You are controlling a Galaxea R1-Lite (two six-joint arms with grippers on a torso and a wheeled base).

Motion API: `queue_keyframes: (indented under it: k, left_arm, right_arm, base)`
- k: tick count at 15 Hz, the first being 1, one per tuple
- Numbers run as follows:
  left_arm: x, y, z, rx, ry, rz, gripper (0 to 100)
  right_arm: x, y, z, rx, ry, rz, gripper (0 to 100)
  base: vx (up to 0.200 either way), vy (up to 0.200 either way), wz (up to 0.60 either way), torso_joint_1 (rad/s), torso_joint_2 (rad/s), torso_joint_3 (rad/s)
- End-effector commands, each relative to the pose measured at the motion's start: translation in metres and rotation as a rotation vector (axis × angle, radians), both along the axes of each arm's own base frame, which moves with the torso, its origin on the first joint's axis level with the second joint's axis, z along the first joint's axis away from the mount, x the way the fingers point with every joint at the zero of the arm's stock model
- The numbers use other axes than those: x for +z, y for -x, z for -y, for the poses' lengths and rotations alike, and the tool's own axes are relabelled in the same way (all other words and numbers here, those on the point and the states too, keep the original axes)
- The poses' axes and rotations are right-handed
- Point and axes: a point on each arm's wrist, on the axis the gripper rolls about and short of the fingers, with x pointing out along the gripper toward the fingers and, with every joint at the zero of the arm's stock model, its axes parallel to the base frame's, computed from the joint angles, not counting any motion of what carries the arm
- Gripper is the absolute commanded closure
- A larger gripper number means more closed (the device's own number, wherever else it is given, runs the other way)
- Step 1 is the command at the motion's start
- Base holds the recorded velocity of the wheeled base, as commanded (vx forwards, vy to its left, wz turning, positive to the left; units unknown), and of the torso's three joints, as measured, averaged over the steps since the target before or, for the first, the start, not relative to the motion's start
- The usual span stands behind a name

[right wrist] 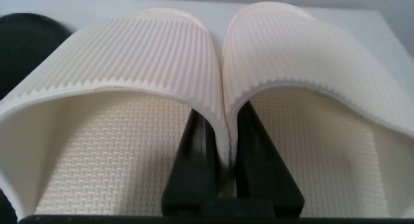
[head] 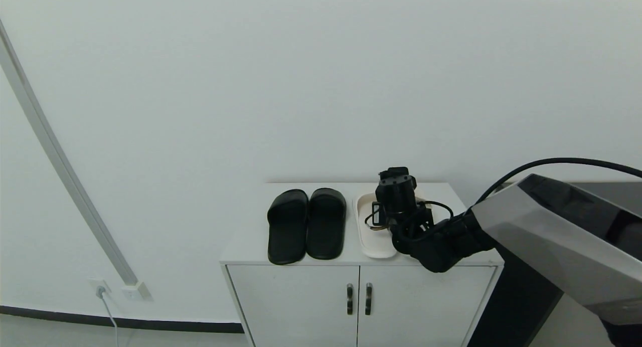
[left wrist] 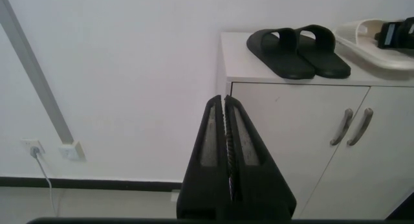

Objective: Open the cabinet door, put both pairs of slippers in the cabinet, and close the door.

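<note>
White cabinet against a pale wall, with both doors shut and their two dark vertical handles side by side at the centre seam. The cabinet top carries both pairs of footwear. The black slippers lie side by side and touching on the left part of the top, straps toward the wall and heels at the front edge. The white slippers lie just to their right, close to them but apart, on the right part of the top. The right arm comes in from the right over the front corner of the cabinet, and the right gripper sits directly over the white pair. In the right wrist view one dark finger runs under the ribbed strap of each white slipper, and the two adjoining strap walls are pinched between the fingers, so the jaws are narrowed onto the pair with only those walls between them. In the left wrist view the left gripper hangs in front of the wall, to the left of the cabinet and below its top; its fingers are pressed together with nothing between them. A grey conduit slants down the wall at far left to a wall socket with a cable plugged in.
</note>
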Motion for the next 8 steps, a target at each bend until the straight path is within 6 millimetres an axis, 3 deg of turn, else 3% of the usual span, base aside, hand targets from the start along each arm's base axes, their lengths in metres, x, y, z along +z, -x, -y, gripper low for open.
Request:
queue_keyframes:
  k: [1, 3, 6, 8]
  left_arm:
    - [0.0, 0.0, 0.0, 0.001, 0.001, -0.001, 100]
    - [0.0, 0.0, 0.0, 0.001, 0.001, -0.001, 100]
    - [0.0, 0.0, 0.0, 0.001, -0.001, -0.001, 100]
    - [0.0, 0.0, 0.0, 0.001, -0.001, -0.001, 100]
  right_arm:
    - [0.038, 0.036, 0.011, 0.078, -0.003, 0.068, 100]
    - [0.045, 0.063, 0.018, 0.162, 0.006, 0.084, 100]
    - [0.056, 0.129, 0.041, 0.411, -0.003, 0.053, 100]
    - [0.069, 0.159, 0.056, 0.557, -0.038, 0.045, 100]
  base:
    - [0.0, 0.0, 0.0, 0.0, 0.0, 0.0]
    - [0.0, 0.0, 0.0, 0.0, 0.0, 0.0]
    - [0.0, 0.0, 0.0, 0.0, 0.0, 0.0]
    - [0.0, 0.0, 0.0, 0.0, 0.0, 0.0]
